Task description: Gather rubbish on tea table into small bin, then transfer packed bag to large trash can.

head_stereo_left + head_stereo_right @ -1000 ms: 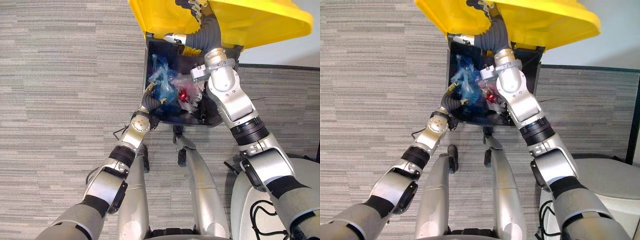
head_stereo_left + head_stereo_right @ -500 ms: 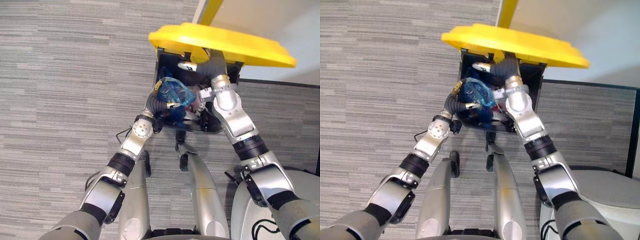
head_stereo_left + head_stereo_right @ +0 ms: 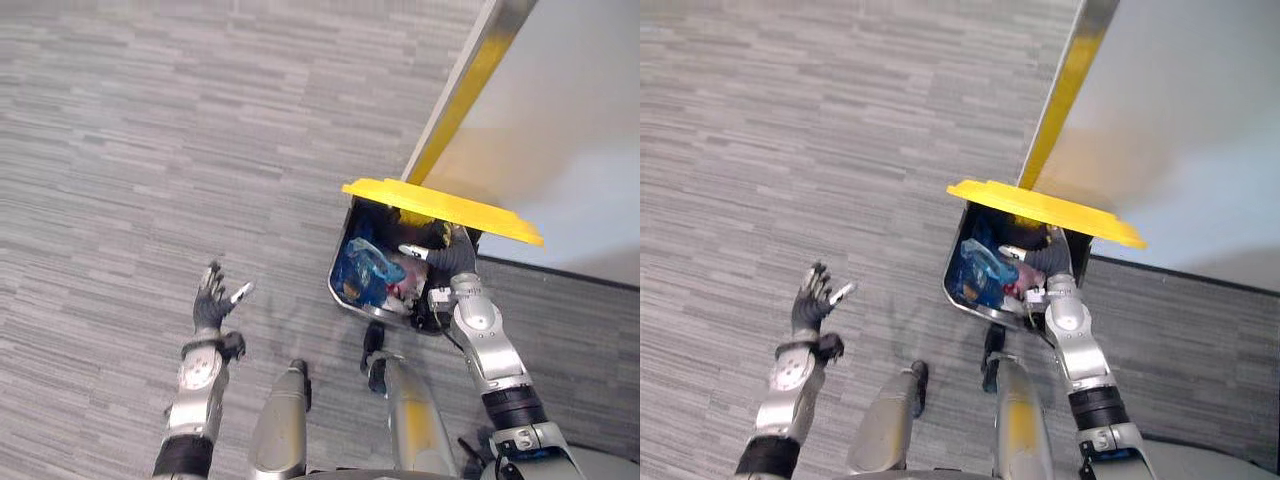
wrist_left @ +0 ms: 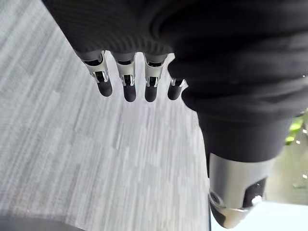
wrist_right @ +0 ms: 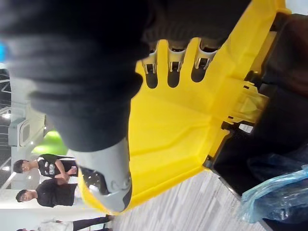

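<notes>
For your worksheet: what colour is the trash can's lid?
Yellow lid, clearest in the right wrist view.

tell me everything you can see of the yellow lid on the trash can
The lid is a broad, bright yellow piece that looks like glossy plastic, with moulded ribs on its underside in the right wrist view. It is raised half-open, joined to the black can at the far edge and slanting over the blue bag inside. The right hand reaches under it, with straight fingers against the underside propping it up.

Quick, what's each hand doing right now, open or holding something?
Left hand: open, empty, above the carpet.
Right hand: open, flat against the yellow lid's underside.
</notes>
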